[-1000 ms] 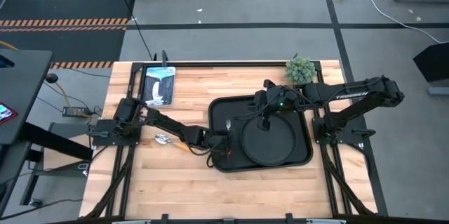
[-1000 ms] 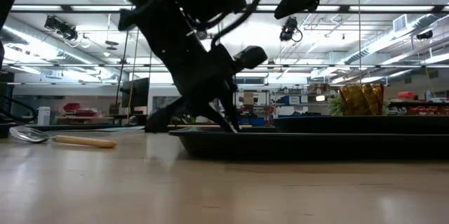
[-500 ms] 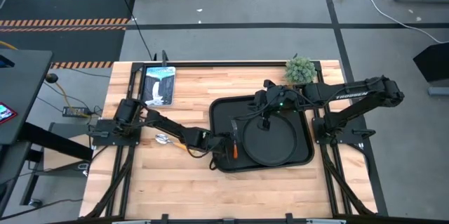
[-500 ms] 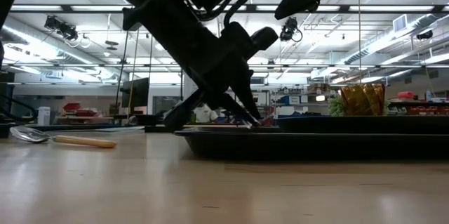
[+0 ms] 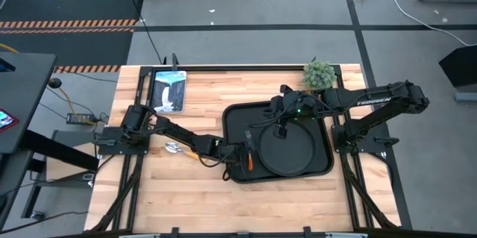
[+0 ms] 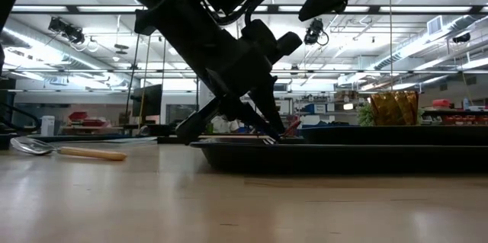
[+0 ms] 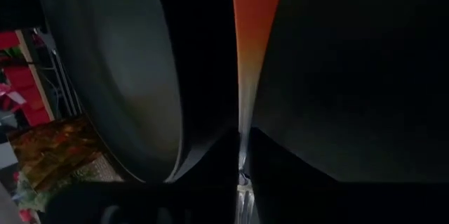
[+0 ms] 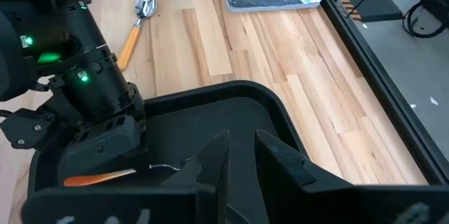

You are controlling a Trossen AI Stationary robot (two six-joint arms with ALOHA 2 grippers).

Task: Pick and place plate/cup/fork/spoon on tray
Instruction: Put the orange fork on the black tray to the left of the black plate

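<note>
The black tray (image 5: 231,119) lies right of the table's middle with the round black plate (image 5: 287,156) on it. My left gripper (image 5: 242,154) reaches in over the tray's left part, low to its floor, shut on the fork (image 5: 250,156). My right gripper (image 5: 283,128) hangs above the plate's far edge, fingers slightly apart and empty (image 8: 242,155). The spoon (image 5: 175,148) lies on the wood left of the tray. The amber cup (image 6: 393,108) stands on the tray's far side; in the high view my right arm hides it. My left gripper pinches the fork between its two fingers, on the metal neck between the orange handle (image 8: 98,177) and the tines. The fingers slant down from the table's left and lie across the fork. The fork lies about level just over the tray floor, its tines (image 8: 168,166) sticking out past the fingers.
A magazine (image 5: 168,89) lies at the table's far left. A small potted plant (image 5: 319,74) stands at the far edge behind the tray. Bare wood runs along the near edge.
My left gripper has gone toward the table's right edge with the fork, from the tray's left rim further in over its floor, and has then kept still. The fork stays in the hold.
</note>
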